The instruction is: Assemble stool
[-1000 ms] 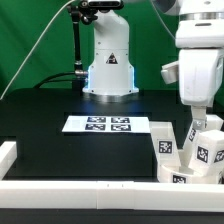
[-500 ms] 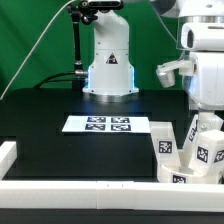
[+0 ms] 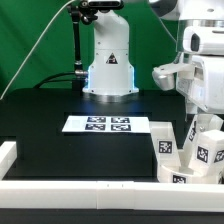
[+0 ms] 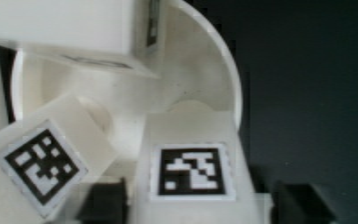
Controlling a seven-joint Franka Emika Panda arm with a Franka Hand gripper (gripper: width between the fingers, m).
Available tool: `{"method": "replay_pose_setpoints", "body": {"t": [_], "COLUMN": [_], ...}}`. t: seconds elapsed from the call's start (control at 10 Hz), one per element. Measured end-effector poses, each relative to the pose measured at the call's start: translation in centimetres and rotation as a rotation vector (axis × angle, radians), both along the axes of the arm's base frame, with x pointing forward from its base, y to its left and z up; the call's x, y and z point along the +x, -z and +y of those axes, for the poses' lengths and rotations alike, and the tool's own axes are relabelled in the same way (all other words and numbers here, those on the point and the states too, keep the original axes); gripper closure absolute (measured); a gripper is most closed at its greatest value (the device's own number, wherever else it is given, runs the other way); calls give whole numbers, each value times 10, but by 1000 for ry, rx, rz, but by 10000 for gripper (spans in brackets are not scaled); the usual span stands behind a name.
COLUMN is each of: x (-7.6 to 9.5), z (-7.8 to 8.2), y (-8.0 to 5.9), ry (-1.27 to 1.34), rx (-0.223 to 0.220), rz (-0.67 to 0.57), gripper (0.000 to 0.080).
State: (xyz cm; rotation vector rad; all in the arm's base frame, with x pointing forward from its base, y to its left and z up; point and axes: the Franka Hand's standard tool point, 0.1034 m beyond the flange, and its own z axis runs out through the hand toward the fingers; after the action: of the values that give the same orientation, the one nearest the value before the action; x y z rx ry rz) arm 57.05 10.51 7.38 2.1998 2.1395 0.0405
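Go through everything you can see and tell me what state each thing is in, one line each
Gripper: over the stool parts; partly open; whether it is closing cannot be told.
Legs: standing in the seat, tilted, bunched at the exterior view's right.
Seat: lying under the legs, which stand in it.
Marker board: flat on the table.
Rail: lying along the table's near edge.
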Motion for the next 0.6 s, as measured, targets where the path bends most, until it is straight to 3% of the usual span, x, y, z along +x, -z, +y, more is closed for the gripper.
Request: {"method": "replay_pose_setpoints", "body": {"t": [0.4,0.6], "x": [-1,-1], "z": [-3,-5], "y": [0,1], "ry": [96,377], "rx": [0,24], "rz": [18,39], "gripper": [465,465]}}
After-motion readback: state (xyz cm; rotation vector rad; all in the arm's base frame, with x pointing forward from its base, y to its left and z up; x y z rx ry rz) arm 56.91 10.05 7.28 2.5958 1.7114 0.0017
